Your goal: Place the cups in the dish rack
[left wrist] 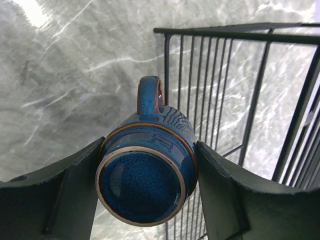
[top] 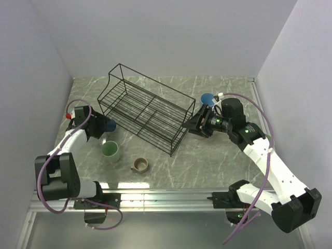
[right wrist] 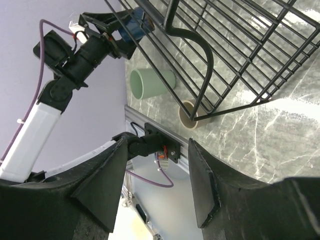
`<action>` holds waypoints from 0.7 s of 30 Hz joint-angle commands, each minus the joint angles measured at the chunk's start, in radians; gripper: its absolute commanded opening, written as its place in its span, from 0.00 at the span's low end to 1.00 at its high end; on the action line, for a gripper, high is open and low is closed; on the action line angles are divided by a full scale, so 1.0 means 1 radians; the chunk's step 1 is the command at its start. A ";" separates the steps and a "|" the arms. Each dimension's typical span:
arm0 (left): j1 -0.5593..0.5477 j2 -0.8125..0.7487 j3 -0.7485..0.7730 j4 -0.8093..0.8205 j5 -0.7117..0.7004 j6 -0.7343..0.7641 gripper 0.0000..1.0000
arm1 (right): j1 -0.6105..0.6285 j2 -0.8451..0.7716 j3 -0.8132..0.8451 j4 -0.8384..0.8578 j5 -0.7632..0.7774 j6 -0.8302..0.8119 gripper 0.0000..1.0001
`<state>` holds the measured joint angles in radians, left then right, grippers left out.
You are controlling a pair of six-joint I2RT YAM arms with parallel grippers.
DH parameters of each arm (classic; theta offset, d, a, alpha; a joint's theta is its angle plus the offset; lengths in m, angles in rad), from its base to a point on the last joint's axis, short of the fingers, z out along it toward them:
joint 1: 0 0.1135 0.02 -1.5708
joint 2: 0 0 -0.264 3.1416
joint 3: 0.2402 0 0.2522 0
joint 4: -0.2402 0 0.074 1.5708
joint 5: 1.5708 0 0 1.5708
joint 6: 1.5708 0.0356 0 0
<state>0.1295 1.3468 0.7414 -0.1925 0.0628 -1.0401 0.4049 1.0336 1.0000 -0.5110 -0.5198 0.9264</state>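
The black wire dish rack (top: 148, 111) stands slanted in the middle of the table and holds no cups. My left gripper (top: 101, 126) is shut on the dark navy mug (top: 109, 125) just outside the rack's left end. In the left wrist view the mug (left wrist: 145, 175) sits between both fingers, handle pointing away, with the rack's wires (left wrist: 240, 100) right beside it. My right gripper (top: 191, 126) is open and empty at the rack's right end. A pale-green tumbler (top: 110, 150), a tan handled mug (top: 140, 165) and a blue cup (top: 207, 98) stand on the table.
The right wrist view shows the rack (right wrist: 225, 55), the green tumbler (right wrist: 150, 82) standing upright, the tan mug (right wrist: 189, 116) behind a rack wire, and the left arm (right wrist: 75, 65). White walls close in the table on three sides.
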 commanded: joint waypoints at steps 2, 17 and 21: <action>-0.050 -0.058 0.202 -0.069 -0.096 0.095 0.00 | -0.008 -0.006 0.009 -0.003 0.017 -0.014 0.59; -0.096 -0.002 0.703 -0.420 -0.239 0.479 0.00 | -0.008 0.028 0.009 0.005 0.043 -0.064 0.58; -0.165 0.106 0.849 -0.436 -0.261 0.555 0.00 | -0.009 0.034 0.028 -0.020 0.053 -0.083 0.57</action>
<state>0.0116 1.4025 1.4868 -0.6495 -0.1837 -0.5819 0.4030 1.0653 0.9947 -0.5255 -0.4808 0.8787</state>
